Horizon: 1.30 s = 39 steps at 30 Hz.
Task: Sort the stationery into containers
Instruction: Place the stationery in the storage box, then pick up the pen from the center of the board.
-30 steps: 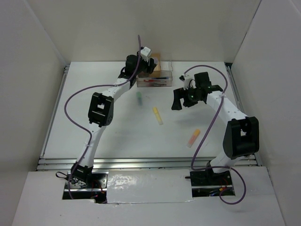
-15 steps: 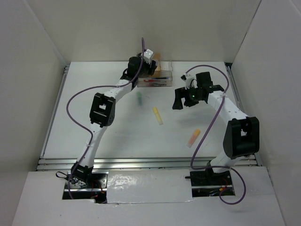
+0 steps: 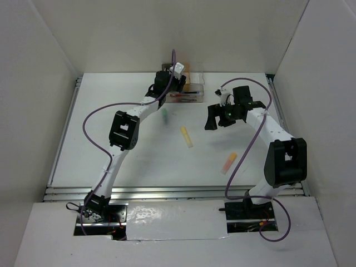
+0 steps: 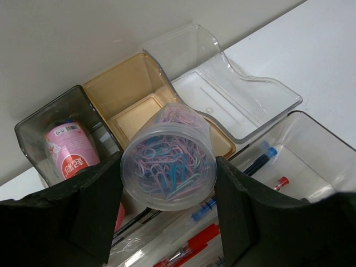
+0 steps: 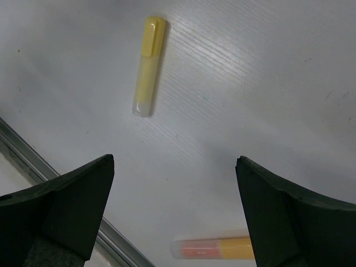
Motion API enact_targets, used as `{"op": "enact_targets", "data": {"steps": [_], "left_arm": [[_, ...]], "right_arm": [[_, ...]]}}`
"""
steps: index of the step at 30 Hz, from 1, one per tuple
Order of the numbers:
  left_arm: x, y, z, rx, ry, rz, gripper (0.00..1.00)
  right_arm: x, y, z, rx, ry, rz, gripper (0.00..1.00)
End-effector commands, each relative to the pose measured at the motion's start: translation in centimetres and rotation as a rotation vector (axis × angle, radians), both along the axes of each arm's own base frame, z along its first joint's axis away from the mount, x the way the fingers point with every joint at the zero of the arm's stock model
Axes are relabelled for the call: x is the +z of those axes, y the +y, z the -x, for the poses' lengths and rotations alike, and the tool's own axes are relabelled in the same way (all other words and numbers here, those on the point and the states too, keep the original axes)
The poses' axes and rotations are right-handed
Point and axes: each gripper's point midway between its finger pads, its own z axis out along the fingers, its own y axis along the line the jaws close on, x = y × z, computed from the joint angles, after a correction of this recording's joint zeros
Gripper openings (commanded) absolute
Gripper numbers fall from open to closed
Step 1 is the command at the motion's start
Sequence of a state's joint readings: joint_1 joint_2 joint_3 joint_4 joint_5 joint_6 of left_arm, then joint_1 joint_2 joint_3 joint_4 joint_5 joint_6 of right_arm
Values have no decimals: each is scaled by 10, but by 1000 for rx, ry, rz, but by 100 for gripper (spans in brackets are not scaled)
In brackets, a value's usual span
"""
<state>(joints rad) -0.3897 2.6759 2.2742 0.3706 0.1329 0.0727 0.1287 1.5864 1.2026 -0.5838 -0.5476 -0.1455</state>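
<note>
- Left pincer [image 4: 167, 189]: clenched on a clear round pot [image 4: 167, 156] full of pink, blue and purple paper clips [image 4: 169, 167], held by its sides above the tan box [image 4: 125, 94].
- Dark grey box [image 4: 33, 130]: joined to the tan box on one side; a pink cylinder [image 4: 69, 153] stands inside.
- Clear box [image 4: 239, 103]: joined on the tan box's other side.
- Long clear tray [image 4: 314, 147]: just in front of the boxes, holding a blue pen [image 4: 261, 158] and red pens [image 4: 194, 242].
- Right pincer [image 5: 175, 206]: released, jaws wide, above the white surface [image 3: 111, 150].
- Yellow marker [image 5: 149, 65] and orange marker [image 5: 217, 248]: lying apart on the surface beneath the right pincer.
- Green marker [image 3: 165, 115]: on the surface, near the tray.
</note>
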Motion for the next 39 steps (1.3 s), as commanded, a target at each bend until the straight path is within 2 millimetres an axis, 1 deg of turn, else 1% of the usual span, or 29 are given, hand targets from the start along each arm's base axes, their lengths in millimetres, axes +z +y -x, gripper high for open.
{"op": "enact_targets", "data": {"steps": [1, 3, 4, 6, 7, 8, 10, 14, 15, 16, 19, 20, 22, 23, 25, 26, 27, 28, 29, 30, 31, 32, 33, 34, 35, 36, 37, 38, 39], "left_arm": [[37, -2, -8, 12, -115, 19, 43], [38, -1, -8, 14, -115, 24, 49], [39, -1, -8, 14, -115, 27, 55], [42, -2, -7, 16, -118, 34, 63], [46, -4, -5, 13, -123, 38, 69], [45, -3, -6, 16, -123, 41, 72], [55, -5, -4, 13, -137, 47, 77], [69, -8, 0, 2, -155, 55, 82], [77, -8, 1, 3, -168, 63, 84], [82, -7, 1, 4, -177, 65, 91], [94, -6, 3, 9, -192, 71, 95], [108, -5, 5, 12, -209, 82, 94], [117, -3, 8, 15, -231, 91, 94], [138, 0, 13, 18, -258, 105, 93], [154, 4, 18, 21, -270, 117, 93], [179, 9, 23, 25, -292, 137, 92], [189, 13, 26, 29, -287, 145, 92], [191, 17, 30, 33, -255, 140, 91], [217, 28, 38, 40, -259, 162, 91], [218, 35, 42, 45, -227, 159, 91], [227, 45, 54, 57, -154, 169, 91], [226, 59, 57, 79, -107, 157, 91], [219, 68, 64, 93, -51, 138, 92], [232, 82, 77, 112, -30, 129, 92], [214, 103, 86, 155, 60, 86, 95], [181, 118, 95, 193, 144, 50, 99], [203, 145, 111, 252, 135, 70, 99], [191, 165, 123, 303, 185, 61, 99], [157, 180, 138, 332, 273, 42, 99]], "right_arm": [[7, 0, -5, -4, -31, -24, 96], [6, 0, -5, -3, -31, -23, 96], [6, 0, -5, -4, -30, -24, 96], [6, -1, -6, -7, -30, -23, 96], [7, 0, -6, -6, -31, -24, 96], [7, -1, -6, -8, -32, -24, 96], [7, 0, -7, -5, -32, -25, 96], [7, 1, -6, -7, -31, -28, 96], [8, 0, -7, -10, -32, -27, 96], [7, 0, -6, -9, -31, -26, 96], [9, 0, -6, -9, -35, -26, 96], [9, 0, -6, -9, -38, -25, 96], [12, -1, -6, -9, -48, -24, 96], [12, -1, -6, -9, -49, -23, 96], [14, -1, -6, -7, -56, -19, 96], [18, -1, -7, -8, -62, -18, 96], [19, 0, -6, -2, -67, -15, 95], [21, 0, -6, -2, -71, -6, 95], [25, 0, -5, 6, -83, 5, 95], [26, 3, -4, 15, -91, 17, 94], [26, 3, -4, 17, -98, 38, 94], [25, 6, 0, 27, -93, 46, 93], [25, 11, 3, 40, -91, 53, 93], [22, 25, 10, 76, -82, 57, 92], [18, 32, 14, 91, -80, 63, 91], [15, 38, 16, 103, -79, 72, 91], [12, 54, 23, 140, -82, 77, 91], [4, 62, 23, 151, -87, 95, 90], [0, 69, 23, 162, -87, 114, 89]]}}
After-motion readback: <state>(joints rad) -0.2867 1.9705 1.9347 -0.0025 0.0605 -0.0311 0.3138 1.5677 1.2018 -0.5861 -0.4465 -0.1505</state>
